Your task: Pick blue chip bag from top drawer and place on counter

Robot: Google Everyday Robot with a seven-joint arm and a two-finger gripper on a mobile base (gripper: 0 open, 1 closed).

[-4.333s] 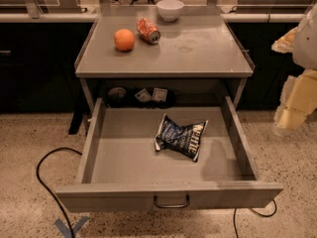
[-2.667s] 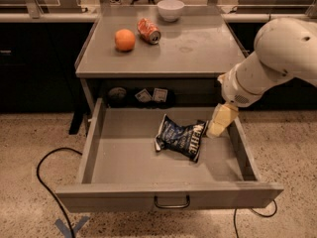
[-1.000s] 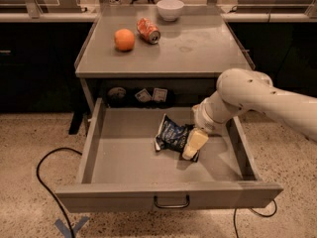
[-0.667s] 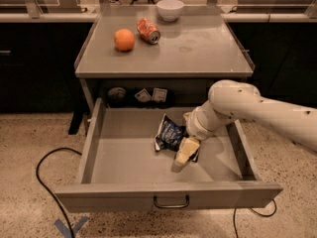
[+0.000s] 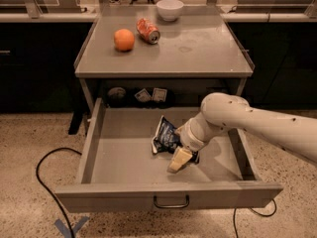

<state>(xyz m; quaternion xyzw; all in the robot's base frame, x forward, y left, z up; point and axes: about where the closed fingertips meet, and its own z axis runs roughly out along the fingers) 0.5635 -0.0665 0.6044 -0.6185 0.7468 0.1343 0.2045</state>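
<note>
The top drawer (image 5: pixel 121 155) stands pulled fully out below the table (image 5: pixel 198 51), which leaves its floor open from above, and that is likely why the arm (image 5: pixel 257 125) reaches in from the right and bends down over the drawer's right half. The blue chip bag (image 5: pixel 164 134) lies crumpled on the drawer floor, a little right of the middle, one end raised toward the back. The pincer (image 5: pixel 179 159) hangs over the bag's right part, tipped down and to the left, touching the bag or just short of it. It is mostly open, though I cannot tell whether it is closing, and nothing shows it has hold of the bag. That low, slanted pose looks like the approach for a grasp, so the pick seems not yet done and the lift to the table remains. On the table stand an orange (image 5: pixel 124 39), a crushed soda can (image 5: pixel 148 30) just beside it, and a white bowl (image 5: pixel 169 9) at the back edge; its front and right parts are bare and would take the bag. The table's front lip overhangs the back of the drawer, but the bag lies clear of it and can rise straight up. Small items (image 5: pixel 151 94) sit in the dark recess behind the drawer, and a cable (image 5: pixel 42 177) loops on the floor, well apart.
</note>
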